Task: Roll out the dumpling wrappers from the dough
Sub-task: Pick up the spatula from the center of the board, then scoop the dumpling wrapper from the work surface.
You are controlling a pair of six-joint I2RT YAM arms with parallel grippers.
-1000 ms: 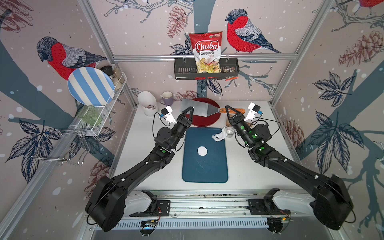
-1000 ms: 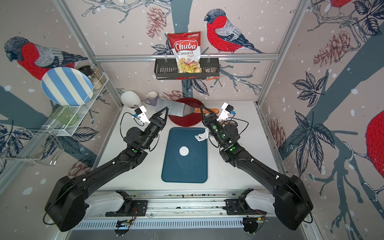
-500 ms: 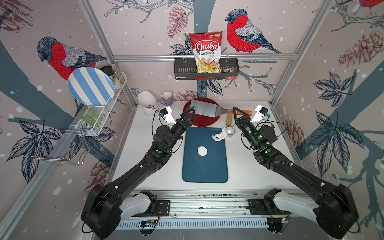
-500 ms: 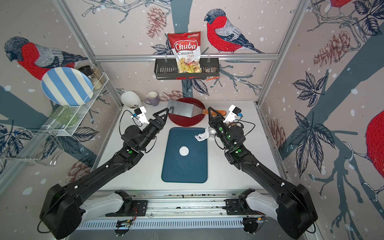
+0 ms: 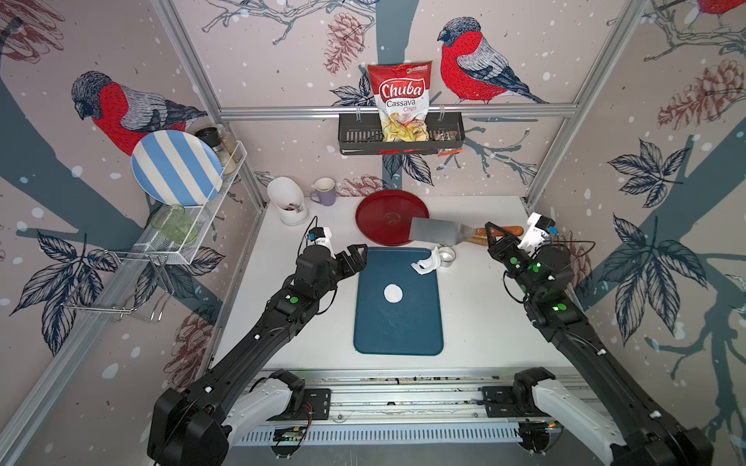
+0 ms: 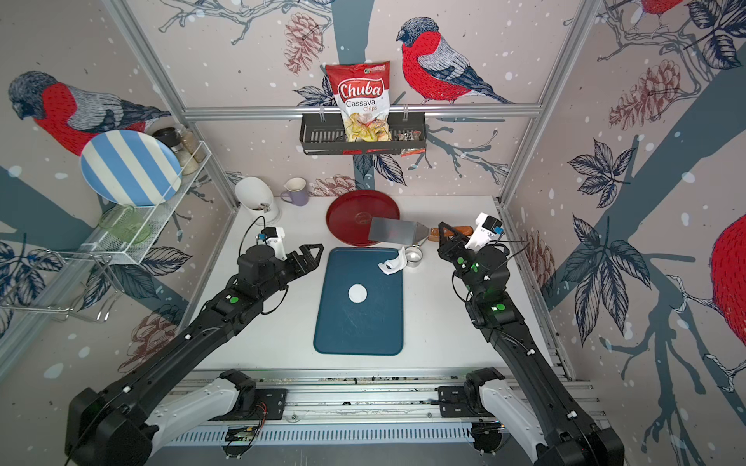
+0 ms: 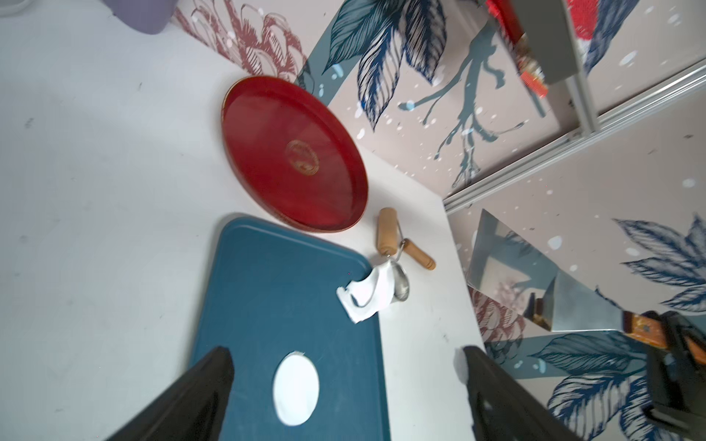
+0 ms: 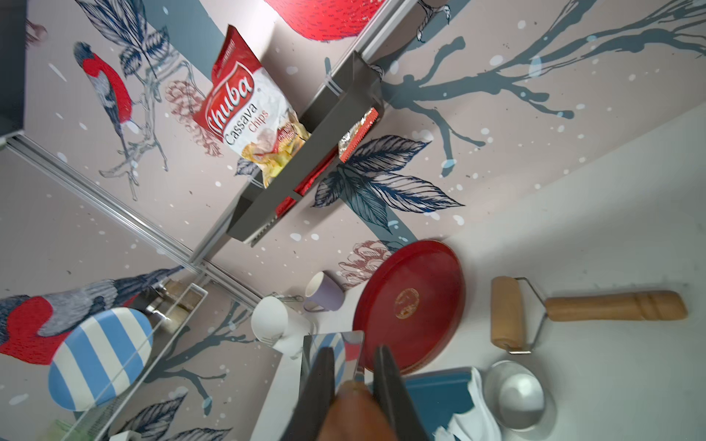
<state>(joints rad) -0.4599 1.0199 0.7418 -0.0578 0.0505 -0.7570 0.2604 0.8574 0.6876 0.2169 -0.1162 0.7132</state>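
In both top views a thin, round, matte white dumpling wrapper [image 5: 392, 293] [image 6: 357, 293] lies flat near the middle of the dark blue, round-cornered plastic cutting board [image 5: 397, 331] [image 6: 359, 335]. Crumpled, ragged white dough [image 5: 424, 263] drapes over the board's far right corner, touching a small shiny steel ring [image 5: 446, 255] just off the board. Beyond the board's far edge sits a round red tray [image 5: 381, 214]. Higher up, a black slotted wall basket [image 5: 355, 135] holds a red-and-white chips bag [image 5: 401, 101]. The left gripper [image 5: 357, 258] hangs at the board's far left corner.

The left wrist view shows the left gripper [image 7: 344, 355] released, its jaws spread wide with the wrapper [image 7: 296, 388] between them.

In the right wrist view the right gripper [image 8: 353, 355] is clenched on the blurred brown handle of a mirror-bright flat steel spatula [image 8: 332, 343]. A wooden roller [image 8: 504, 309] on a wire frame lies past the board's far right corner, and the board is mostly cut off.
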